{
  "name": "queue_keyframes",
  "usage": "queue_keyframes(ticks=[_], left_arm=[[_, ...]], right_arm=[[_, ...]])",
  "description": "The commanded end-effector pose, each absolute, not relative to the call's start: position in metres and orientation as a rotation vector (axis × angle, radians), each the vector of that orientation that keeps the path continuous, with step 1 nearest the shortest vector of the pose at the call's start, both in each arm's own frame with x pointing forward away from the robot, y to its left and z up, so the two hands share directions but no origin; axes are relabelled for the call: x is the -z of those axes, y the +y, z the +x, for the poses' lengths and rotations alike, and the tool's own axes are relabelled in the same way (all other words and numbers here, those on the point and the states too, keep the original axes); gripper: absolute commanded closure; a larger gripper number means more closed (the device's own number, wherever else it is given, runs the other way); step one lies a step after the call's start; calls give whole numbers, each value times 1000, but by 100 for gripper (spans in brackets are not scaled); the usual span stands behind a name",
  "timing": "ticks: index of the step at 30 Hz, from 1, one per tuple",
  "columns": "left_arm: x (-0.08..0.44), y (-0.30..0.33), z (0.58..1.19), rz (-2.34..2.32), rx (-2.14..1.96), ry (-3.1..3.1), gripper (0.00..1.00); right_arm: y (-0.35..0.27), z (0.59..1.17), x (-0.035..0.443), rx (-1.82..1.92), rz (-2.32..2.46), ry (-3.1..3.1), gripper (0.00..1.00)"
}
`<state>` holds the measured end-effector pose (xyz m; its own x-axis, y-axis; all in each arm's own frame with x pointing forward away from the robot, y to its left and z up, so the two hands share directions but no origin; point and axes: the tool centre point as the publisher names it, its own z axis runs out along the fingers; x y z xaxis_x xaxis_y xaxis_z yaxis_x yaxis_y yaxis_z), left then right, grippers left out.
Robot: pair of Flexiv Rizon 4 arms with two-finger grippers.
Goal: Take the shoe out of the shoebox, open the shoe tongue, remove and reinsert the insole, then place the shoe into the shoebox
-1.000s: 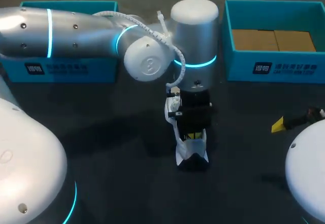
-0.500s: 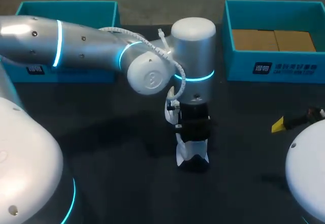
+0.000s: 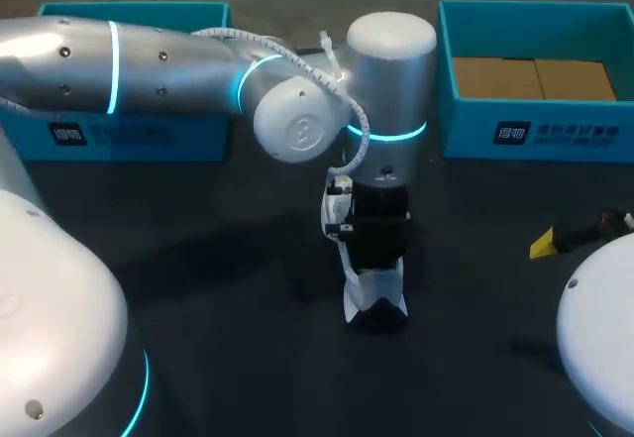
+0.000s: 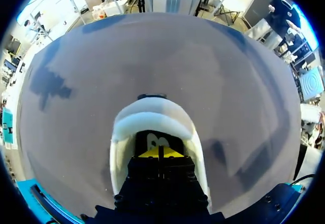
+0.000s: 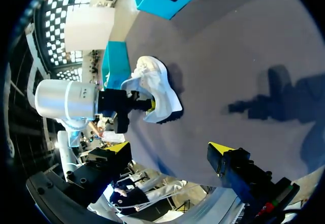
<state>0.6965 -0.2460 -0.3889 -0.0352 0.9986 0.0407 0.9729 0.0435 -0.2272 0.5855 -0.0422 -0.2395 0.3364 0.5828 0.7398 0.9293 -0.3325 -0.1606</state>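
Right gripper [image 5: 169, 149] is held well above the near right of the dark table [image 3: 218, 288]. Its yellow fingers are spread wide apart with only bare tabletop between them, so it is released and holds nothing. White shoe [image 3: 365, 296] is at mid-table, out of both boxes, standing on its dark sole and well apart from the right gripper. Left arm [image 3: 158, 60] comes in from the left and reaches past the middle, wrist pointing straight down over the shoe. Left gripper [image 4: 158, 153] is lowered into the shoe's opening. Its two yellow tips are pressed together, clenched, with the white collar curving round ahead of them and a dark inner lining with a pale mark just beyond. Cannot tell whether anything thin is pinched between the tips. Along the far edge is the left shoebox [image 3: 129, 135], teal and partly hidden behind the left arm, contents not visible. Right shoebox [image 3: 535, 135], also teal, holds brown cardboard [image 3: 535, 78] lying flat on its floor. Both boxes are well apart from the shoe.
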Motion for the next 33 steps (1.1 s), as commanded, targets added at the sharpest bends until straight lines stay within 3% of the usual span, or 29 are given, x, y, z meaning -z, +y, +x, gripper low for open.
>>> queue_keyframes(ticks=[1, 12, 33], left_arm=[[408, -250, 696, -2037, -201, -2114, 100], [438, -250, 702, -1982, -186, -2120, 100], [349, -251, 725, -2017, -265, -2242, 100]], right_arm=[[-41, 584, 238, 777, -2032, -1319, 0], [-41, 584, 238, 777, -2032, -1319, 0], [-41, 584, 238, 777, -2032, -1319, 0]])
